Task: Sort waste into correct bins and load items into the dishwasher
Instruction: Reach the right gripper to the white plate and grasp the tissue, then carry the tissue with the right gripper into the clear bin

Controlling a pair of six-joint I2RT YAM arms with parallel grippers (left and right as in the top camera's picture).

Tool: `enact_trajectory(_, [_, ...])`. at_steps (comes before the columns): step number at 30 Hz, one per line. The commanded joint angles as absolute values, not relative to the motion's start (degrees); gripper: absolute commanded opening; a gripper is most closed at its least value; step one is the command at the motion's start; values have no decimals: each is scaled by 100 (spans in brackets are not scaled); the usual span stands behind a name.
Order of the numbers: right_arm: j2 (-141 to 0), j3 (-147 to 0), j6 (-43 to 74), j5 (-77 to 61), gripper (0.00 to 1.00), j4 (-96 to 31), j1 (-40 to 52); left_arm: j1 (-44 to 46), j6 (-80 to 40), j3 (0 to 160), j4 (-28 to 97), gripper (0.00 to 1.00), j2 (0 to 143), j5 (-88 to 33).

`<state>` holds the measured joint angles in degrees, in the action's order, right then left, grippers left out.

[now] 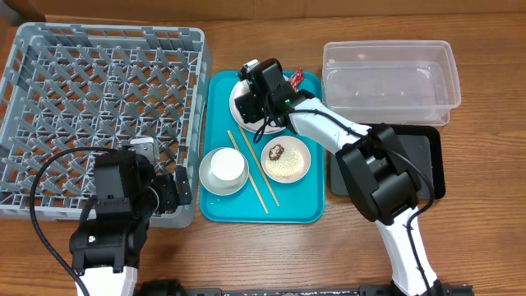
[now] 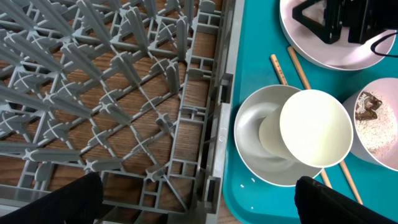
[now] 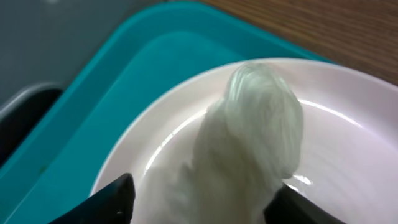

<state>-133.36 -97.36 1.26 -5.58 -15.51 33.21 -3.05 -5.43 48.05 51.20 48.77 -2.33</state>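
White wrapper (image 3: 261, 124) is seen on the plate (image 3: 354, 106), straddled by the partly open right end effector (image 3: 205, 196). If closed too low, the plate could be clipped and the wrapper missed.

Overhead camera: fixed above, facing straight down, far enough to take in the whole table (image 1: 477, 247), from dish rack (image 1: 107, 90) to clear tub (image 1: 390, 74).

Left wrist camera: near, looking steeply down across the rack's right edge and the teal tray (image 2: 255, 37). It shares the grey bowl (image 2: 249, 143) and cup (image 2: 316, 127) with overhead.

Right wrist camera: very close, low and oblique, at the large white plate (image 3: 348, 124); focus is soft.

Tray and plate appear in all three views.
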Motion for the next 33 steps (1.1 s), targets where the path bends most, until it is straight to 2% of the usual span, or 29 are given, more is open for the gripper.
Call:
enact_trajectory(1, [-13353, -9870, 148, -427, 53, -1533, 3343, -327, -493, 4945, 5113, 100, 4864, -257])
enact_trajectory(3, [-13353, -9870, 150, -412, 46, -1542, 3343, -327, -491, 4945, 5109, 100, 4864, -257])
enact_trajectory(5, [-13351, -9872, 215, -362, 29, -1549, 3326, -327, -493, 4945, 5120, 100, 4864, -257])
enact_trajectory(7, [-13329, -9876, 211, -281, 18, -1584, 3326, -327, -493, 4945, 5118, 100, 4864, -257])
enact_trajectory(13, [-12809, -9876, 211, -45, 4, -1957, 3286, -327, -489, 4945, 5113, 100, 4864, -252])
enact_trajectory(25, [-11080, -9876, 237, -10, 4, -3470, 2445, -327, -491, 4945, 5116, 100, 4864, -252])
enact_trajectory(33, [-10956, -9865, 602, 248, 7, -4574, 1542, -327, -491, 4945, 5118, 100, 4864, -257])
